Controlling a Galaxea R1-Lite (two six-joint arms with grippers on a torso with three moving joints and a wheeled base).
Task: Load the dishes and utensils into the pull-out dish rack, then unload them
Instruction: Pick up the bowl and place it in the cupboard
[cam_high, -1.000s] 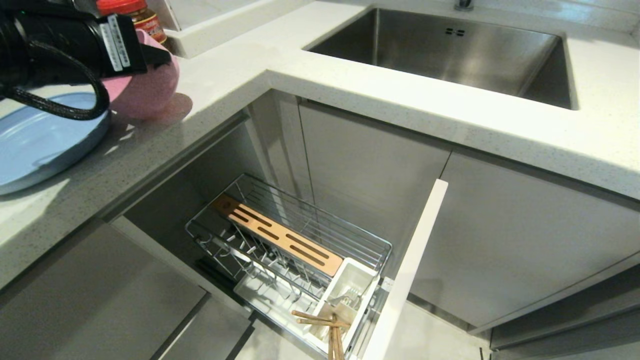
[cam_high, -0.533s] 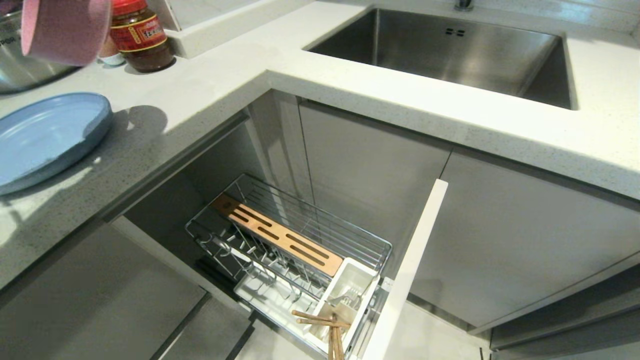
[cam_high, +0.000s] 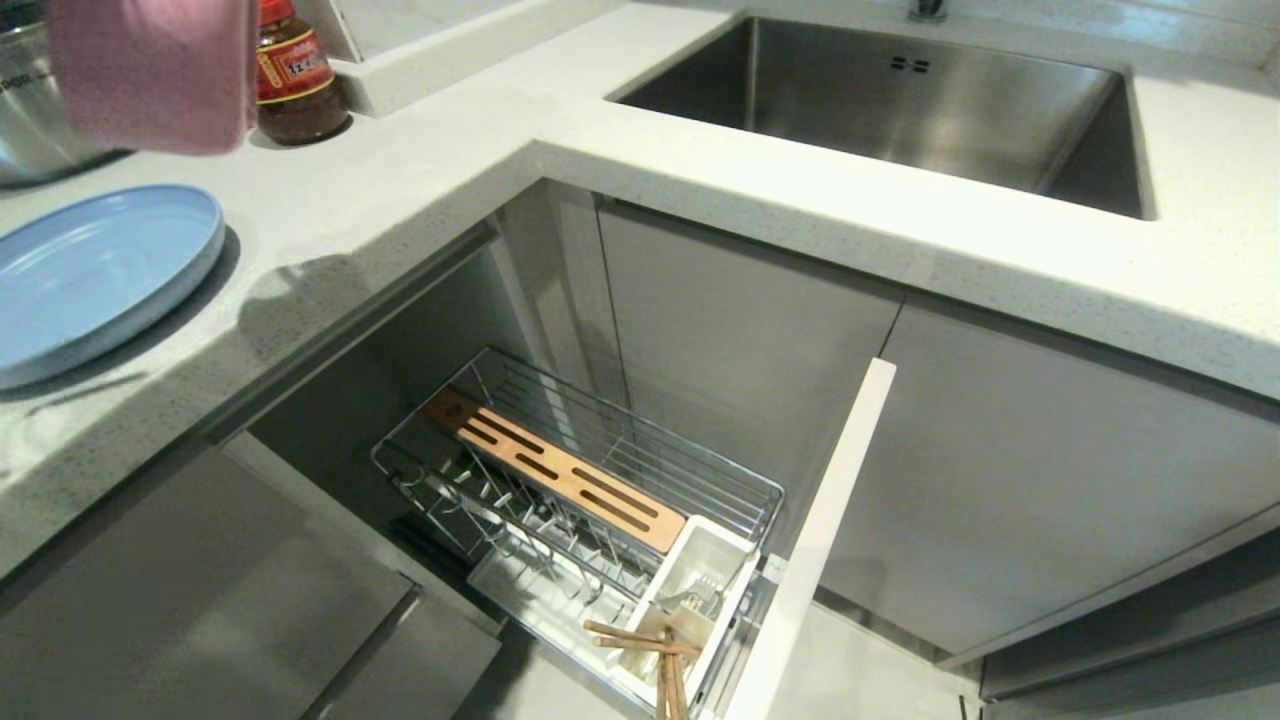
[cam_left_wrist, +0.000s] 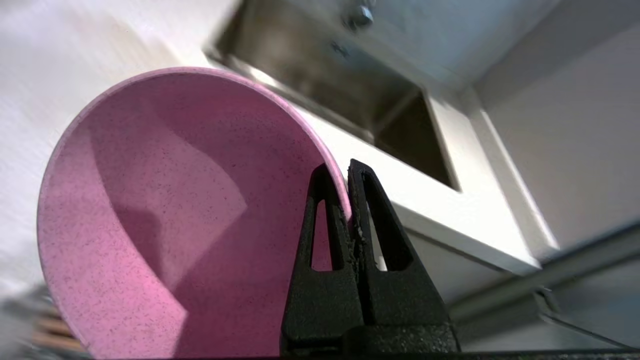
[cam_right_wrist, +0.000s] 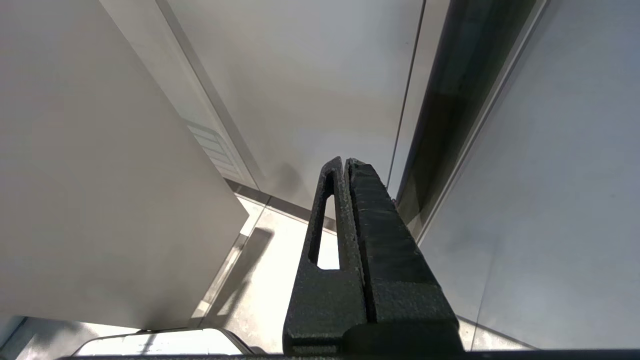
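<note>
Head view: left claw (cam_left_wrist: 348, 172) pinches pink bowl (cam_high: 150, 70), hiding what seems a pot (cam_high: 30, 110) beside jar (cam_high: 295, 75).

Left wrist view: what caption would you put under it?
Left gripper fingers pinch the pink bowl's rim, lifted near the steel sink.

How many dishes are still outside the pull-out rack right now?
2. The matte pink round bowl is held in the air, its rim pinched by the left gripper; the shallow light-blue round plate lies on the counter. None shows in the chrome wire rack.
</note>
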